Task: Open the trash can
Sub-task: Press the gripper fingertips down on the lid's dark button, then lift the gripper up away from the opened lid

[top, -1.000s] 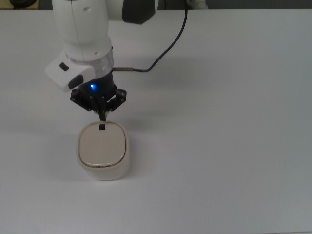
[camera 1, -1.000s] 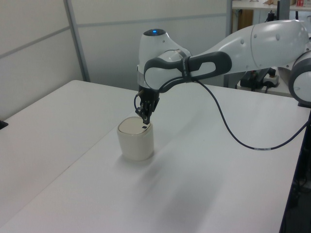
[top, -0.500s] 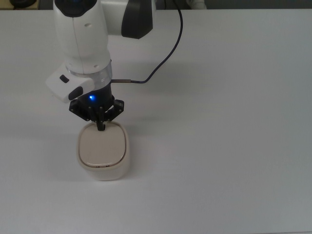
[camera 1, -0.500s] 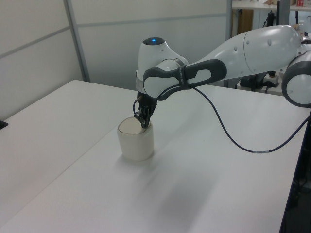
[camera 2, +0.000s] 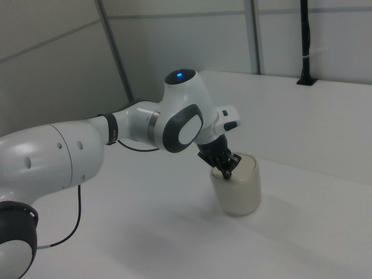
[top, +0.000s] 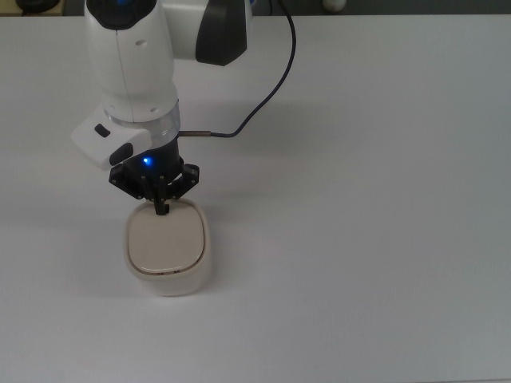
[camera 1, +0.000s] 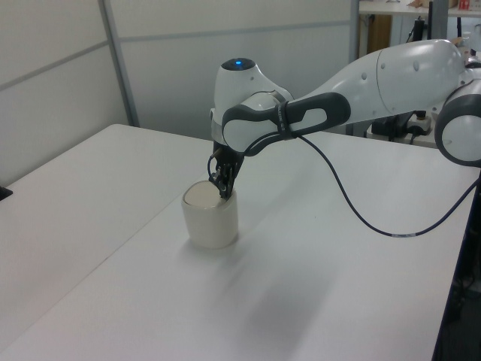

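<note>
White worktop spans whole scene; white arm reaches over it from top view's far left, black cable trailing off wrist toward far edge; trash can stands upright on worktop in top view's near left, cream body, beige lid flat and shut; claw points straight down, fingers clenched together with nothing between them, tips touching lid at its far edge where button sits; blue light glows on claw body.
</note>
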